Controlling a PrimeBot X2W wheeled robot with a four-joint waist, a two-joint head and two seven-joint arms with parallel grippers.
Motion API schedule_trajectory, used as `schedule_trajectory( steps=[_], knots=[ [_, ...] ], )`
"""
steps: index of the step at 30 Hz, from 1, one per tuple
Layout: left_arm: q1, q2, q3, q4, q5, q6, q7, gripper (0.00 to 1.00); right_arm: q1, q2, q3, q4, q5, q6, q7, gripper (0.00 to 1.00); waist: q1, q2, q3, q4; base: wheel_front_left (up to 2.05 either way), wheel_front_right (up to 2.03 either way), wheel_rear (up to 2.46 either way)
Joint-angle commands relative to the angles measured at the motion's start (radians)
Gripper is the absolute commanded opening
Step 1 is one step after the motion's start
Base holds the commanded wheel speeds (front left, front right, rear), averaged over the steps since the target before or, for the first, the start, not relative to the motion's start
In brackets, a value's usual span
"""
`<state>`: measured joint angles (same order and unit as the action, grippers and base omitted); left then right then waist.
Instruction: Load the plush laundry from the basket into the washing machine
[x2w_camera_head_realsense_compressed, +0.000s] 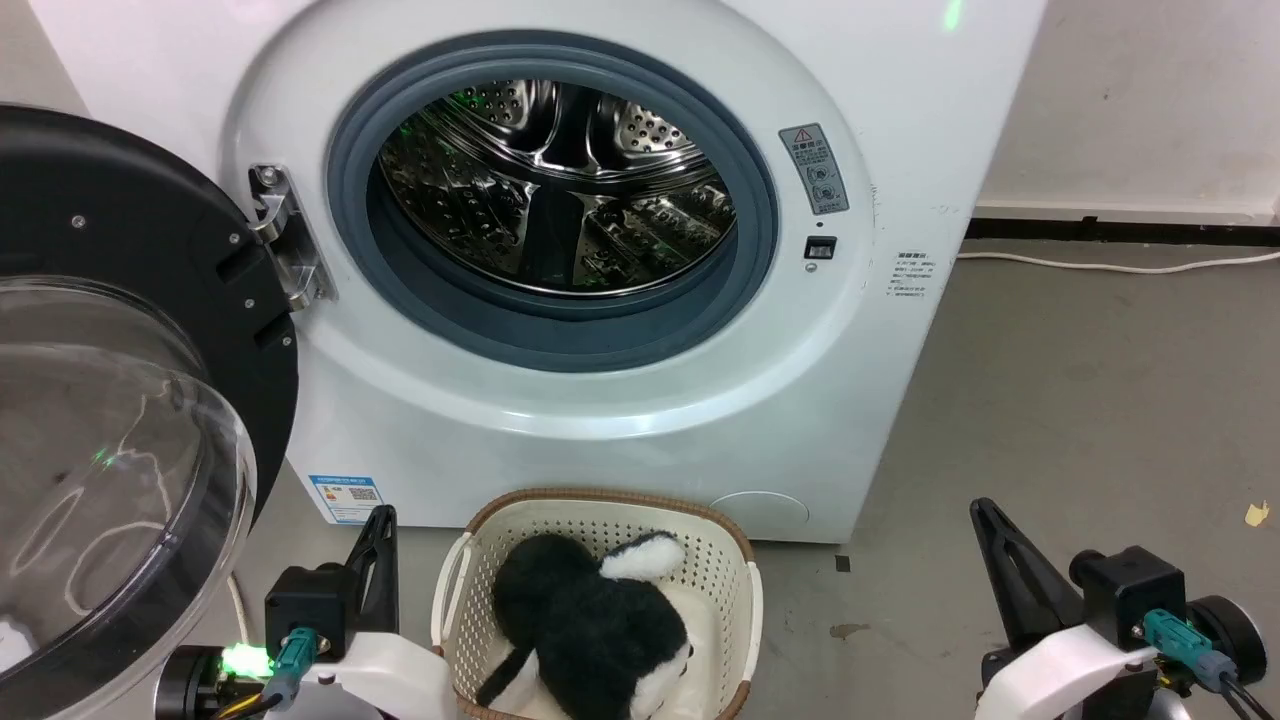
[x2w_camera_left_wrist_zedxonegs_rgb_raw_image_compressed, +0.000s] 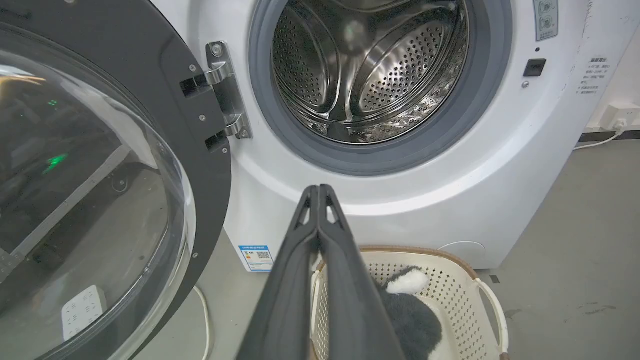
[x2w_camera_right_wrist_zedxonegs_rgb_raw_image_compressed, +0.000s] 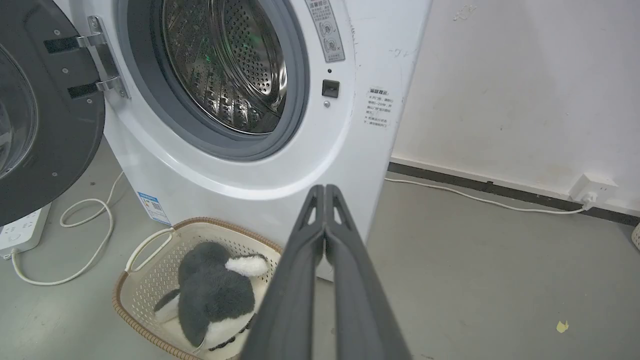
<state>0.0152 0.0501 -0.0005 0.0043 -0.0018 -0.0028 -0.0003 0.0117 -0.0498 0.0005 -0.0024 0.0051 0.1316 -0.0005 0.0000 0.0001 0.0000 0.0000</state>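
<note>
The black-and-white plush laundry (x2w_camera_head_realsense_compressed: 590, 620) (x2w_camera_right_wrist_zedxonegs_rgb_raw_image_compressed: 212, 292) (x2w_camera_left_wrist_zedxonegs_rgb_raw_image_compressed: 412, 312) lies inside the cream basket (x2w_camera_head_realsense_compressed: 720, 560) (x2w_camera_right_wrist_zedxonegs_rgb_raw_image_compressed: 150, 280) (x2w_camera_left_wrist_zedxonegs_rgb_raw_image_compressed: 460, 295) on the floor, right in front of the washing machine (x2w_camera_head_realsense_compressed: 620, 420) (x2w_camera_left_wrist_zedxonegs_rgb_raw_image_compressed: 400, 200) (x2w_camera_right_wrist_zedxonegs_rgb_raw_image_compressed: 240, 175). The steel drum (x2w_camera_head_realsense_compressed: 555, 190) is empty, and the black-framed domed door (x2w_camera_head_realsense_compressed: 110, 450) is swung wide to the left. My left gripper (x2w_camera_head_realsense_compressed: 383, 518) (x2w_camera_left_wrist_zedxonegs_rgb_raw_image_compressed: 318, 190) sits shut just left of the basket. Well to the basket's right, my right gripper (x2w_camera_head_realsense_compressed: 982, 510) (x2w_camera_right_wrist_zedxonegs_rgb_raw_image_compressed: 325, 189) is shut too. Neither holds anything.
A white cable (x2w_camera_right_wrist_zedxonegs_rgb_raw_image_compressed: 85, 235) loops on the floor to a power strip (x2w_camera_right_wrist_zedxonegs_rgb_raw_image_compressed: 20, 232) under the door. Another cable (x2w_camera_right_wrist_zedxonegs_rgb_raw_image_compressed: 475, 197) runs along the wall to a socket (x2w_camera_right_wrist_zedxonegs_rgb_raw_image_compressed: 592, 189). Bare grey floor (x2w_camera_head_realsense_compressed: 1080, 400) lies to the washer's right.
</note>
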Motion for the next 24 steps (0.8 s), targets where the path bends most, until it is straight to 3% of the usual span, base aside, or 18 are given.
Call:
schedule_trajectory(
  steps=[1,8,9,10,11,12,24],
  knots=[
    [-0.015,0.000,0.000,-0.004,0.002,0.003,0.000,0.00,-0.012,0.000,0.000,0.002,-0.005,-0.001,0.000,0.00,0.0000,-0.0001,0.000,0.000,0.00,0.00,0.00],
    [-0.015,0.000,0.000,-0.004,0.002,0.003,0.000,0.00,-0.012,0.000,0.000,0.002,-0.005,-0.001,0.000,0.00,0.0000,-0.0001,0.000,0.000,0.00,0.00,0.00],
    [0.000,0.000,0.000,0.000,0.000,0.000,0.000,1.00,0.000,0.000,0.000,0.000,0.000,0.000,0.000,1.00,0.0000,-0.0001,0.000,0.000,0.00,0.00,0.00],
    [0.000,0.000,0.000,0.000,0.000,0.000,0.000,1.00,0.000,0.000,0.000,0.000,0.001,0.000,0.000,1.00,0.0000,-0.0001,0.000,0.000,0.00,0.00,0.00],
    [0.001,0.000,0.000,0.000,0.000,0.000,-0.001,0.00,0.000,0.000,0.001,0.000,0.001,0.000,-0.001,0.00,0.0000,-0.0001,0.000,0.000,0.00,0.00,0.00],
    [0.001,0.000,0.000,0.000,0.000,0.000,-0.001,1.00,0.000,0.000,0.000,0.000,0.001,0.000,-0.001,1.00,0.0000,-0.0001,0.000,0.000,0.00,0.00,0.00],
    [-0.001,0.000,-0.010,0.000,-0.012,-0.001,-0.025,1.00,0.000,0.000,-0.012,-0.002,0.023,0.000,-0.025,1.00,0.0000,-0.0001,0.013,-0.006,0.00,0.00,0.00]
  ],
)
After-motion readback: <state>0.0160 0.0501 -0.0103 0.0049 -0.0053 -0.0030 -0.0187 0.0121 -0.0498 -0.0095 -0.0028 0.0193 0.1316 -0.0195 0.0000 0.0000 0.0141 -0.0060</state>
